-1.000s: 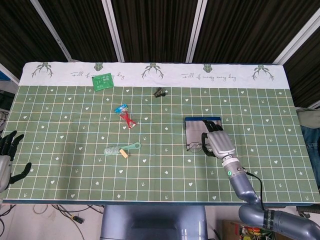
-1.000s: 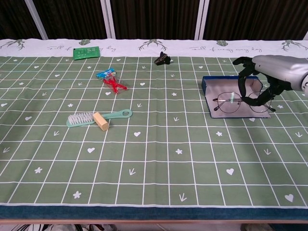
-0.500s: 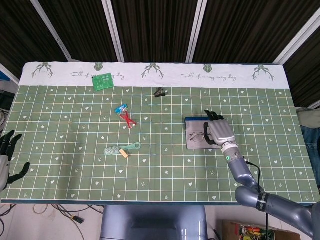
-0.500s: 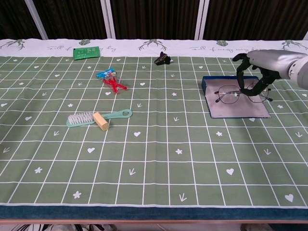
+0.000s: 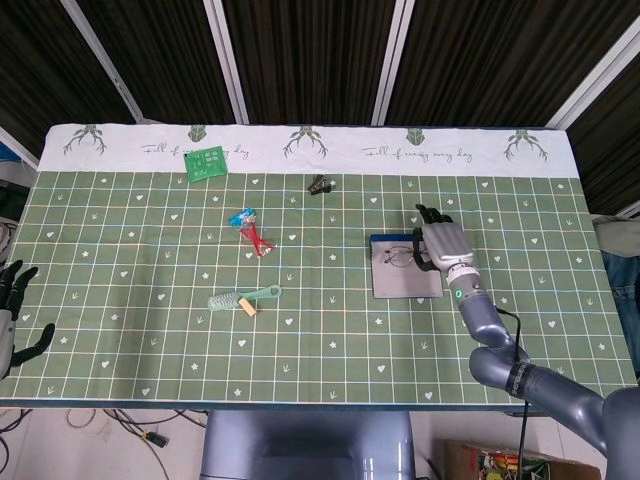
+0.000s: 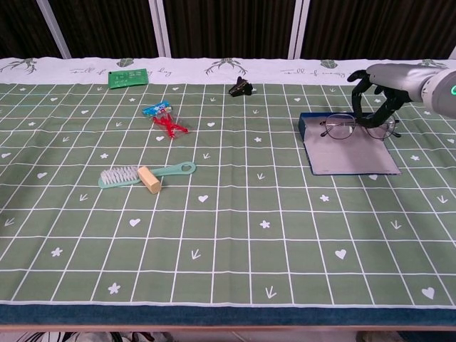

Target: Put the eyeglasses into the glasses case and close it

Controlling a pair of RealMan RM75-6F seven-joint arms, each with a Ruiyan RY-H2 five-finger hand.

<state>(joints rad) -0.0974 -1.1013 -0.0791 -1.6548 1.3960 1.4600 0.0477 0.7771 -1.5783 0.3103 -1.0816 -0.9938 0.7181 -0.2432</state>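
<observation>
The glasses case point(image 5: 407, 281) point(image 6: 353, 154) lies open and flat, a grey panel with a blue far rim, right of the table's middle. My right hand point(image 5: 438, 245) point(image 6: 381, 87) holds the thin-framed eyeglasses point(image 5: 399, 257) point(image 6: 346, 127) over the case's far end, near the blue rim. Whether the glasses touch the case I cannot tell. My left hand point(image 5: 12, 312) shows only in the head view, at the left edge off the table, open with fingers spread and nothing in it.
A green brush with a tan block point(image 5: 243, 299) point(image 6: 147, 175) lies left of centre. Red and blue small items point(image 5: 250, 228) point(image 6: 164, 117), a black clip point(image 5: 320, 184) point(image 6: 240, 87) and a green card point(image 5: 206, 162) point(image 6: 127, 77) lie farther back.
My right hand has carried the eyeglasses from the case's near edge to its far end by the blue rim. The left hand has stayed in place at the left edge.
</observation>
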